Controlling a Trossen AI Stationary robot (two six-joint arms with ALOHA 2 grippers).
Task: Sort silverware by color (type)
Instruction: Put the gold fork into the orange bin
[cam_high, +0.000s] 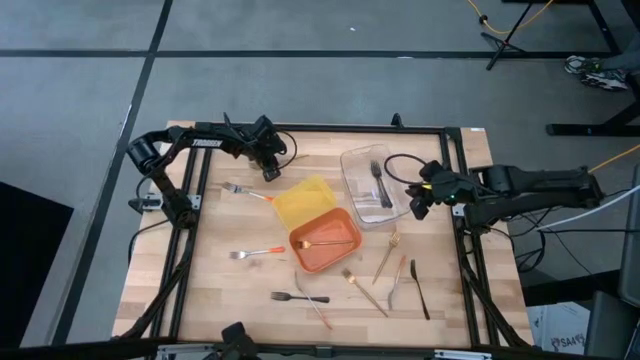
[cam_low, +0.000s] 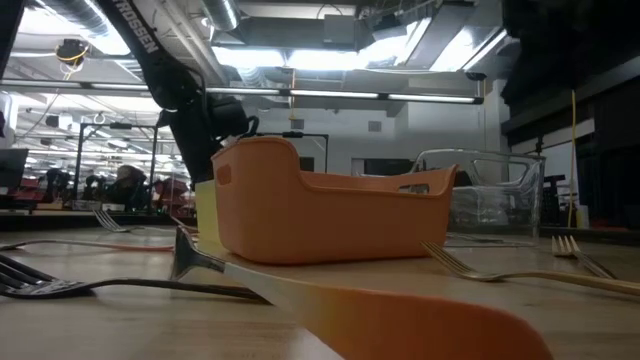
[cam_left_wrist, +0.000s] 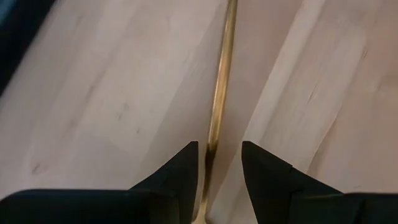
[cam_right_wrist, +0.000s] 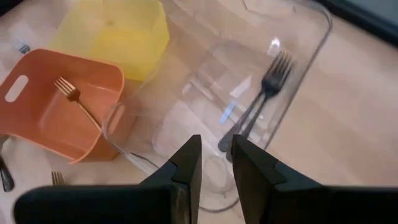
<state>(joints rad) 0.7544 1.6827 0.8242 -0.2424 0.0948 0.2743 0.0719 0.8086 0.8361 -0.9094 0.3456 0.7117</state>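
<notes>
— Where's the silverware?
— Black forks (cam_right_wrist: 264, 93) lie in the clear plastic tray (cam_high: 352, 165), a gold fork (cam_right_wrist: 78, 102) in the orange plastic tray (cam_high: 344, 255); others scatter across the wooden table (cam_high: 240, 295).
— The grippers?
— The right gripper (cam_right_wrist: 216, 155) hovers over the clear tray, fingers narrowly parted, empty. The left gripper (cam_left_wrist: 219, 163), far left, stands open, empty.

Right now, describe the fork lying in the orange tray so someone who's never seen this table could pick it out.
Find the orange tray in the middle of the wooden table, next to the yellow tray and the clear tray. The gold fork is the only utensil inside it; the clear tray's forks are black.
</notes>
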